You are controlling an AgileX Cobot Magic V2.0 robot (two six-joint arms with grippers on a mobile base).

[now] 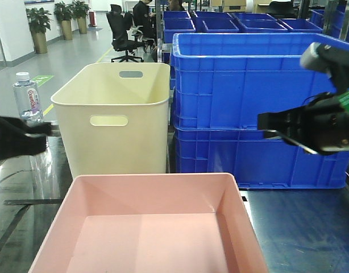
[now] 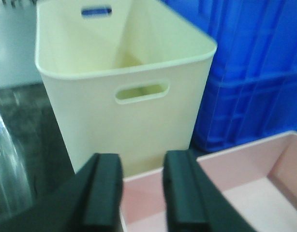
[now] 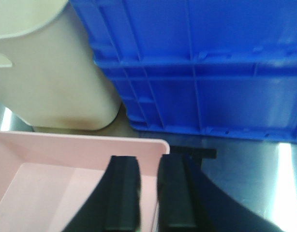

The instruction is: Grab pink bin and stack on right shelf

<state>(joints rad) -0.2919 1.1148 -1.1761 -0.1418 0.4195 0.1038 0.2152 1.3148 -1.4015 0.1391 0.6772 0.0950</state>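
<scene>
The pink bin (image 1: 146, 227) is a wide shallow tub at the front, resting on the dark glossy table. My left gripper (image 1: 41, 133) hovers at the bin's far left corner. In the left wrist view (image 2: 142, 193) it is open, with one finger outside the bin's left wall (image 2: 245, 188) and one over the inside. My right gripper (image 1: 264, 125) hangs above the bin's right side. In the right wrist view (image 3: 148, 193) its jaws stand a narrow gap apart over the bin's right wall (image 3: 66, 179), not touching it.
A taller cream bin with handle slots (image 1: 115, 119) stands right behind the pink bin. Stacked blue crates (image 1: 248, 96) stand behind on the right. A water bottle (image 1: 28, 96) stands at the left. A black strip (image 3: 197, 153) lies on the table (image 3: 255, 183).
</scene>
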